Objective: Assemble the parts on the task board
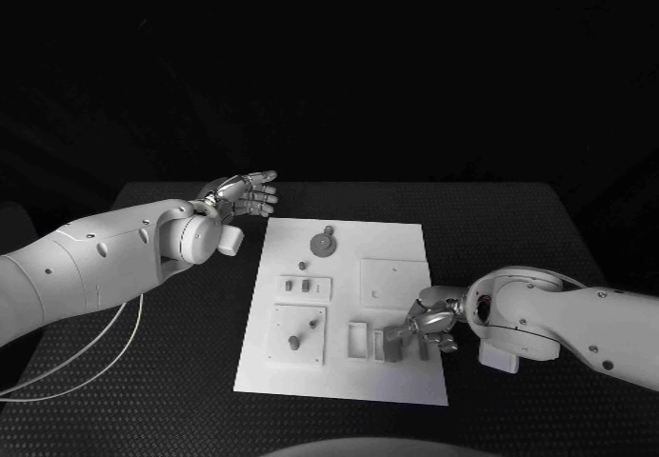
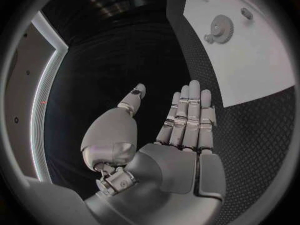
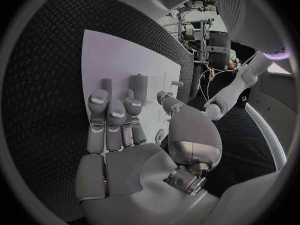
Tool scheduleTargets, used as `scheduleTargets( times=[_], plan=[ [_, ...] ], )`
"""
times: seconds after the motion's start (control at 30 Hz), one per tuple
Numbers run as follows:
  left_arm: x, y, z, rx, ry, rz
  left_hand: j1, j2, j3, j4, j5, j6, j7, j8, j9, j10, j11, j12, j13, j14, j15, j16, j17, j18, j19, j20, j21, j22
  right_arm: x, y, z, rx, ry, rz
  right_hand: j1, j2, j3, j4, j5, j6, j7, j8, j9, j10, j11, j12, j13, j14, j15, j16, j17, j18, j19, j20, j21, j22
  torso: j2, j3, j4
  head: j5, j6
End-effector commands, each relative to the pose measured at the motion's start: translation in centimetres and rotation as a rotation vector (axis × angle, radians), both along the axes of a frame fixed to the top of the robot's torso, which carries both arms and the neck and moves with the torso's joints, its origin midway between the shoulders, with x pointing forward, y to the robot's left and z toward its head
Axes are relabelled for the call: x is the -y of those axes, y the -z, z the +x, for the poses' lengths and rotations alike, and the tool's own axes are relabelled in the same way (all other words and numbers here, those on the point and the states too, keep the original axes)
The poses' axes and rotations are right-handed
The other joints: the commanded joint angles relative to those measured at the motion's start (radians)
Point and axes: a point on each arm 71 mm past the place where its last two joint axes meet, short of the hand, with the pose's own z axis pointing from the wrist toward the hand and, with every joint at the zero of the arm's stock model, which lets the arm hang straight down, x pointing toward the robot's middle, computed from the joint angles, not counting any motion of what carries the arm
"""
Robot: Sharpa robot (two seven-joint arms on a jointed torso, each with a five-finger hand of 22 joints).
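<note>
On the black bench (image 1: 165,381), no writing reads on the white rectangular task board (image 1: 391,386); the right robot hand (image 1: 429,322) hovers over grey upright parts (image 1: 388,344), its grasp unclear, and the left robot hand (image 1: 245,195) is spread, released.

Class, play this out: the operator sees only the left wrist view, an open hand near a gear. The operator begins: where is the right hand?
Observer: The right hand is over the near right part of the task board, beside upright grey parts.
Operator: Is it holding one?
Observer: I cannot tell. The right wrist view shows its fingertips close to two of them, but contact is unclear.
Operator: Any other parts?
Observer: A small part sits on the board's near left plate.
</note>
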Motion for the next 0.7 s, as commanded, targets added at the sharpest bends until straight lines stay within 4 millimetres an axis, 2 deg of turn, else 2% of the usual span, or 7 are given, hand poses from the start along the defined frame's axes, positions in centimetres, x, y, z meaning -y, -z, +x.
scheduleTargets(
  times=[0.03, 0.3, 0.6, 0.7],
  plan=[
    [0.3, -0.1, 0.0, 0.007, 0.015, -0.013, -0.010, 0.001, 0.002, 0.001, -0.003, -0.005, 0.000, 0.004, -0.001, -0.003, -0.004, 0.004, -0.001, -0.002, 0.000, -0.007, 0.001, 0.011, -0.006, 0.002, -0.007, 0.002, -0.1, 0.4, -0.1, -0.003, -0.002, -0.047, -0.011, -0.011, 0.005, 0.015, -0.006, 0.010, 0.016, -0.007, -0.002, -0.047, 0.002, -0.003, 0.003, 0.008, 0.001, -0.006, 0.005, 0.070, 0.004, -0.009, 0.007, 0.016, 0.000, -0.0003, -0.0005, 0.002, -0.004],
    [0.3, -0.1, -0.1, 0.005, 0.018, -0.014, -0.012, 0.001, 0.002, 0.001, -0.004, -0.005, 0.000, 0.004, -0.002, -0.003, -0.004, 0.004, -0.002, -0.002, 0.000, -0.007, 0.002, 0.011, -0.006, 0.002, -0.007, 0.002, -0.3, 2.1, -0.4, -0.030, -0.017, -0.098, -0.020, -0.038, 0.021, 0.048, -0.008, 0.011, 0.017, -0.013, -0.005, -0.047, 0.003, -0.005, 0.009, 0.011, 0.002, -0.015, 0.019, 0.070, 0.004, -0.012, 0.013, 0.016, 0.001, 0.0005, 0.0008, 0.006, -0.008],
    [0.3, -0.1, -0.1, 0.002, 0.021, -0.015, -0.013, 0.000, 0.001, 0.001, -0.004, -0.006, 0.000, 0.004, -0.002, -0.003, -0.004, 0.004, -0.002, -0.002, 0.000, -0.007, 0.003, 0.011, -0.006, 0.002, -0.007, 0.002, -0.9, 2.6, -0.4, -0.025, -0.019, -0.102, -0.014, -0.043, 0.026, 0.053, -0.009, 0.015, 0.016, -0.013, -0.005, -0.047, 0.003, -0.006, 0.011, 0.013, 0.002, -0.018, 0.025, 0.070, 0.003, -0.013, 0.015, 0.015, 0.001, -0.0005, -0.0007, 0.010, -0.011],
    [0.3, -0.1, -0.1, 0.001, 0.020, -0.014, -0.014, 0.000, 0.001, 0.001, -0.004, -0.007, 0.000, 0.004, -0.002, -0.003, -0.004, 0.004, -0.002, -0.002, 0.000, -0.008, 0.003, 0.011, -0.006, 0.002, -0.007, 0.002, -1.0, 2.6, -0.4, -0.023, -0.021, -0.104, -0.003, -0.038, 0.031, 0.050, -0.009, 0.020, 0.015, -0.012, -0.004, -0.046, 0.002, -0.006, 0.013, 0.014, 0.001, -0.020, 0.029, 0.070, 0.004, -0.013, 0.018, 0.015, 0.000, -0.0004, -0.0004, 0.011, -0.010]
  ],
)
